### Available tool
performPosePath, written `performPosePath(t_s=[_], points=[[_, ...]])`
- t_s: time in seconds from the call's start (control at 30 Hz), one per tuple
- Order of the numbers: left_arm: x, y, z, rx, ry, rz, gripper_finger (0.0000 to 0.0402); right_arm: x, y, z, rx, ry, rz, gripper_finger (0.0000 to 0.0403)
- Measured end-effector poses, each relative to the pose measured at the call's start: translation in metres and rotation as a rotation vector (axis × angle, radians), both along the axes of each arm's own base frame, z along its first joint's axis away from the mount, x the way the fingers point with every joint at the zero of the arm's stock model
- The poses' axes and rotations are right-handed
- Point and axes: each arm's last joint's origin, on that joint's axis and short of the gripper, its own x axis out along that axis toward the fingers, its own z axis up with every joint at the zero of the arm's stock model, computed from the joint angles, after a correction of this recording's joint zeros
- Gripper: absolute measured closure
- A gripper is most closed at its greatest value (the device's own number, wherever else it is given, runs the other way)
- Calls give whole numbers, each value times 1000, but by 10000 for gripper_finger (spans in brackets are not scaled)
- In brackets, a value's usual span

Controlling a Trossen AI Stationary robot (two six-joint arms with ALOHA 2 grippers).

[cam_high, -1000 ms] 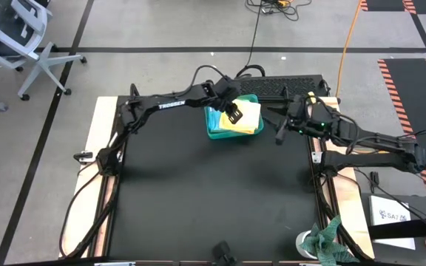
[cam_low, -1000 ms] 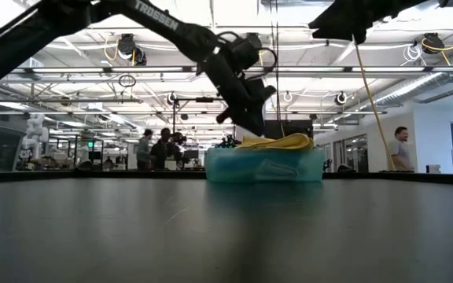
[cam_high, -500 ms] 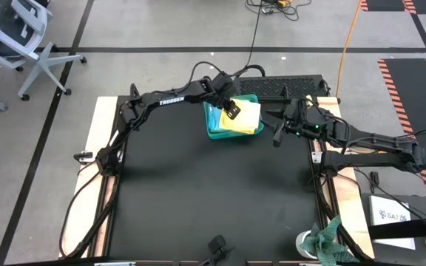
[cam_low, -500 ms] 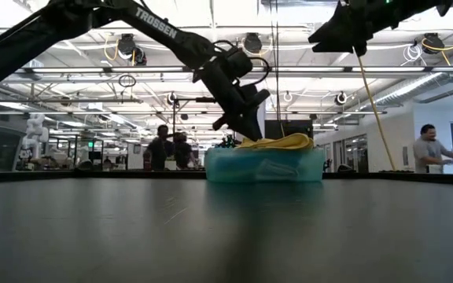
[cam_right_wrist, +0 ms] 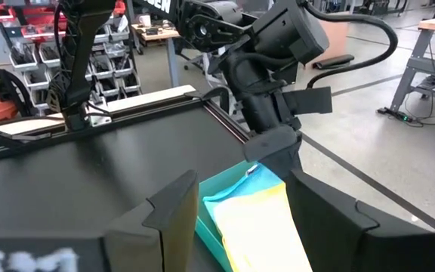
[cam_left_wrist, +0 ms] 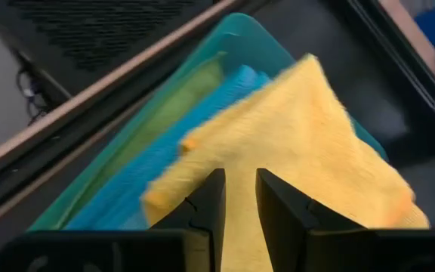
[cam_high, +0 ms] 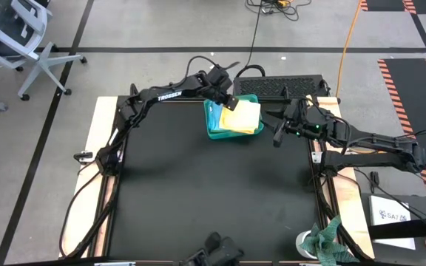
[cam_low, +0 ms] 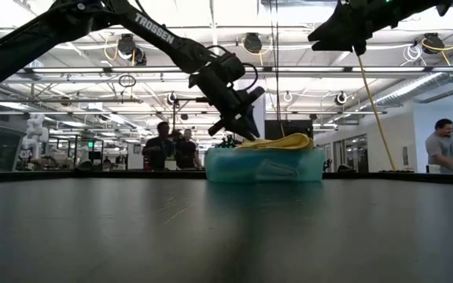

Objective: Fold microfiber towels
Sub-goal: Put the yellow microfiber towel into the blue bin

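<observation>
Retreating toward the tray's [cam_high: 211,131] far-left corner, the left gripper [cam_high: 228,101] hangs narrowly parted, holding nothing, just above one yellow towel [cam_high: 241,117] topping one turquoise [cam_left_wrist: 168,162] and one green towel [cam_left_wrist: 178,102].

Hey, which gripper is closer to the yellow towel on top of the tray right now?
Left. The left gripper hovers just above the yellow towel, over its far-left corner. The right gripper hangs off the tray's right side, apart.

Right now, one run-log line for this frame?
stage: pick not begun | left gripper: over tray, jaws slightly apart, empty | right gripper: open, waiting right of tray | yellow towel: top of stack, unfolded work none
</observation>
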Motion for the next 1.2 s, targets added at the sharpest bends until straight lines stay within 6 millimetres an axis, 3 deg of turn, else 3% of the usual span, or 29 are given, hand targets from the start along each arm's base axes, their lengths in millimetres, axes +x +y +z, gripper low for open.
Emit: performPosePath(t_s=[0.47, 0.83, 1.0, 1.2], points=[[-4, 2, 5, 25, 27, 81, 325, 0, 0, 0, -17, 8, 5, 209], [-34, -8, 58, 148, 109, 99, 325, 0, -1, 2, -56, 1, 10, 209], [-38, -2, 53, 86, 94, 64, 325, 0, -1, 2, -64, 6, 12, 209], [-28, -5, 38, 95, 119, 0, 308, 0, -1, 2, -69, 9, 13, 209]])
